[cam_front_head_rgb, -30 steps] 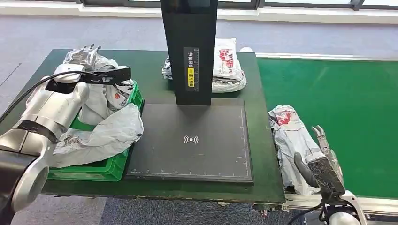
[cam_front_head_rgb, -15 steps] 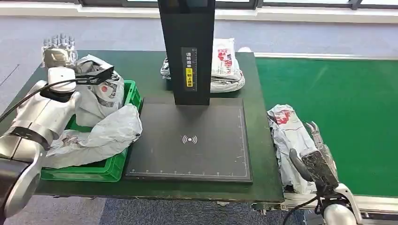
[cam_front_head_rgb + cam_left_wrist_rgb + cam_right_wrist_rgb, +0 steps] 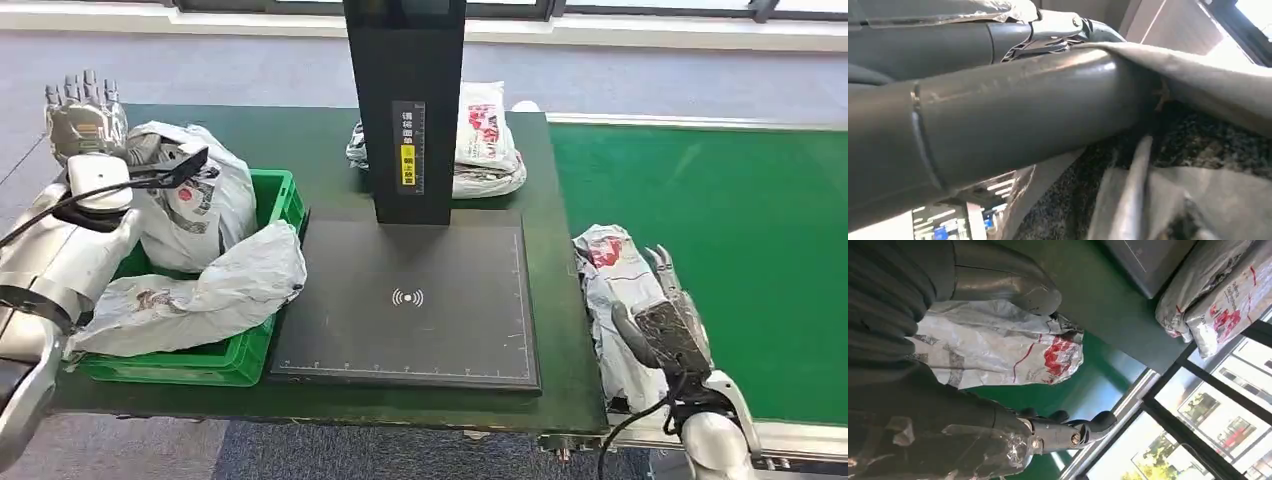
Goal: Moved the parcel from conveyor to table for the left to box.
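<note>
A grey-white parcel with red print lies at the conveyor's near left edge, against the dark green table. My right hand sits along the parcel's right side, thumb curved toward it and fingers stretched forward. In the right wrist view the parcel lies between the thumb and the fingers, which are apart and not closed on it. My left hand is raised beyond the far left corner of the green box, fingers apart and holding nothing. Several parcels fill the box.
A black scanner plate with a tall black column takes up the table's middle. Two more parcels lie behind the column. The green conveyor belt stretches to the right.
My left hand has swung left and back, away from the parcels in the box. My right hand has moved forward along the parcel on the conveyor; the parcel has stayed put.
</note>
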